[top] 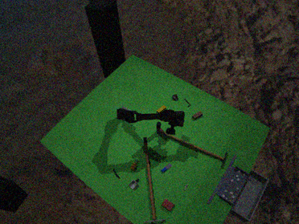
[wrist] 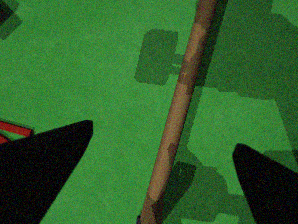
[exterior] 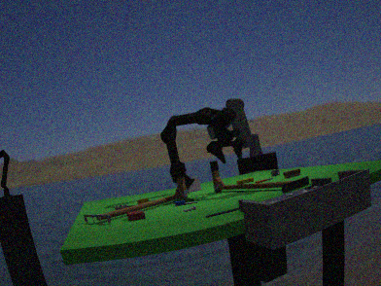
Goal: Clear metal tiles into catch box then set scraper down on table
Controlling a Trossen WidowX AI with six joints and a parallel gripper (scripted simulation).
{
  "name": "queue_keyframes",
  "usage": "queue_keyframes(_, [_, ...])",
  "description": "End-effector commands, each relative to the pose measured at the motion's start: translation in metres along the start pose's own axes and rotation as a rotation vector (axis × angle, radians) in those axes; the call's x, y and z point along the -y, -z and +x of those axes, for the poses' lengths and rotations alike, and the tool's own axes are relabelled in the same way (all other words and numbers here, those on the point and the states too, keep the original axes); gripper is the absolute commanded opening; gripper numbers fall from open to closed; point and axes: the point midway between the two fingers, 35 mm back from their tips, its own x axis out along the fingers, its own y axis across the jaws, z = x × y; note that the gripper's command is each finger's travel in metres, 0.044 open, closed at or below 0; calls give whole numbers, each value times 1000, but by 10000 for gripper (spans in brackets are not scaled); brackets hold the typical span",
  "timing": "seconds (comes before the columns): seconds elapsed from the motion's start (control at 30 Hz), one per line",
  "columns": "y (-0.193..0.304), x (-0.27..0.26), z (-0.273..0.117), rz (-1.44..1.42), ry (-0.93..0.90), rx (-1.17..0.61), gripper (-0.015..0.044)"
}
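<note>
My gripper [top: 169, 130] [exterior: 227, 152] [wrist: 162, 138] is open and empty, above the table. In the wrist view a wooden handle runs between and below the spread fingertips; it looks like that of the right-hand long tool [top: 194, 146] [exterior: 258, 185], which has a dark crosswise blade and an upright dark-tipped handle end. Another long tool [top: 150, 183] [exterior: 141, 205] has a thin crosswise head. The steel bench plate [top: 228, 185] carries several small pale tiles [top: 237, 179]. The catch box [top: 250, 195] [exterior: 306, 214] adjoins it; its wall hides the plate in the exterior view.
The green table [top: 81, 133] [exterior: 160, 238] bears a red block [top: 168, 204] [exterior: 136, 215], a blue item [top: 166, 168], a yellow block [top: 161, 109] and a brown block [top: 197, 115]. A long thin bar [top: 213, 194] edges the plate. Part of a red item [wrist: 17, 130] shows beside the left finger.
</note>
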Motion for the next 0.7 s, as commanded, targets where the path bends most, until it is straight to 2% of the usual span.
queue_keyframes(0.0, [7, -1, -14, 9, 8, 21, 440])
queue_keyframes(0.67, [43, -2, -61, 34, 28, 101, 440])
